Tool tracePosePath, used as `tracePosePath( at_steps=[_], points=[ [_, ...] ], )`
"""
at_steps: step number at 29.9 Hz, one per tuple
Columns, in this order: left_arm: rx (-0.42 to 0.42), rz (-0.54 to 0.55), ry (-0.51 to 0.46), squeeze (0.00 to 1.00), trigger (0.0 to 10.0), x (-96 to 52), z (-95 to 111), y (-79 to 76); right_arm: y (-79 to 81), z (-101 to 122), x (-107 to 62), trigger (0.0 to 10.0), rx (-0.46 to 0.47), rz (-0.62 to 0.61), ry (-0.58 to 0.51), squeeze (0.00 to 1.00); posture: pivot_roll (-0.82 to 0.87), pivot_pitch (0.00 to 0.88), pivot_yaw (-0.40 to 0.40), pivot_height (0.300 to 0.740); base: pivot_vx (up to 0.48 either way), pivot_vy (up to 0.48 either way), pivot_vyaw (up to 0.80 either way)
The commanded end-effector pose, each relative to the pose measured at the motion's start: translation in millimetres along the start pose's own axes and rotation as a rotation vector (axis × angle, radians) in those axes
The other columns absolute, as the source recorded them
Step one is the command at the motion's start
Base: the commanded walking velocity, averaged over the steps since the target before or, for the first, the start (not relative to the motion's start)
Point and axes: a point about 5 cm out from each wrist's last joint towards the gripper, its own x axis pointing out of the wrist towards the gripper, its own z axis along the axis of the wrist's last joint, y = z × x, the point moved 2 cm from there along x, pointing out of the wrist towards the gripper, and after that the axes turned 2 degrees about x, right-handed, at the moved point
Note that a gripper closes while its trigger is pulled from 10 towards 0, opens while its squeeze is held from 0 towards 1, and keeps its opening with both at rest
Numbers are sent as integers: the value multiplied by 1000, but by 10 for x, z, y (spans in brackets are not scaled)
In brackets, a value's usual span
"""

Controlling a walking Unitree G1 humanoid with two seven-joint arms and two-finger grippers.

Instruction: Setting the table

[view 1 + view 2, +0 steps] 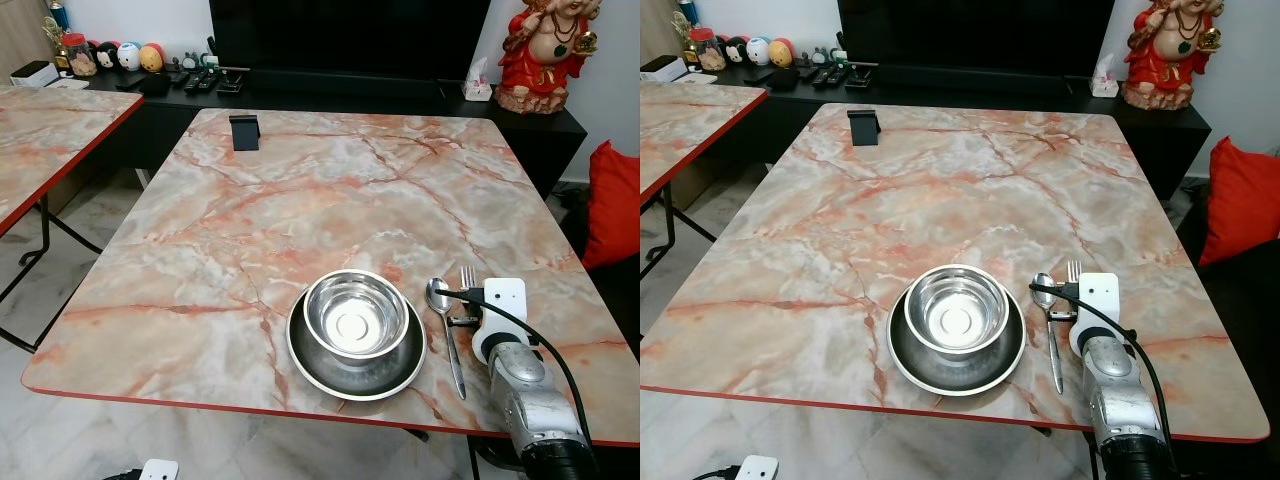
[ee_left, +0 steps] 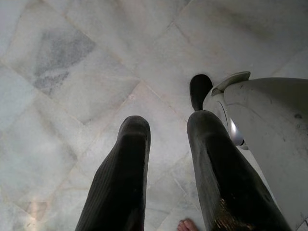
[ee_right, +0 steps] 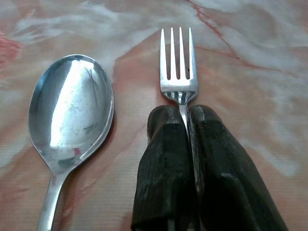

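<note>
Two fingers of my right gripper [image 3: 185, 120] pinch the fork [image 3: 178, 67] by its neck, tines pointing away, parallel to the spoon [image 3: 71, 113] on the worktop [image 1: 300, 200]; left gripper [image 2: 166, 144] hangs open.

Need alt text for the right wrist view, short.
The right hand, fingers closed on a fork's neck, holds it flat on the marble table, tines pointing away. A spoon lies beside the fork, bowl up, parallel to it and not touching.
</note>
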Motion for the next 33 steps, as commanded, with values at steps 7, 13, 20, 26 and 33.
tracePosePath(
  at_steps=[7, 13, 20, 26, 33],
  points=[
    [14, -3, 7, 0, 10000, -2, -10, 12, 9, -133, -17, 10000, 10, 3, 60, 118, 22, 0, -19, 715, 0, 0, 0],
    [16, -2, 8, 0, 10000, -3, -13, 17, 24, -130, -22, 10000, 14, 5, 57, 706, 23, 0, -18, 715, 0, 0, 0],
    [18, -2, 7, 0, 10000, -4, -11, 20, 34, -130, -24, 10000, 17, 8, 55, 753, 21, 0, -17, 715, 0, 0, 0],
    [20, -5, 7, 0, 10000, -3, -10, 18, 25, -130, -27, 10000, 17, 0, 54, 718, 21, 0, -17, 715, 0, 0, 0],
    [20, -6, 7, 0, 10000, -3, -9, 16, 49, -62, -28, 10000, 46, 9, 11, 0, 21, 0, -18, 715, 0, 0, 0]
  ],
)
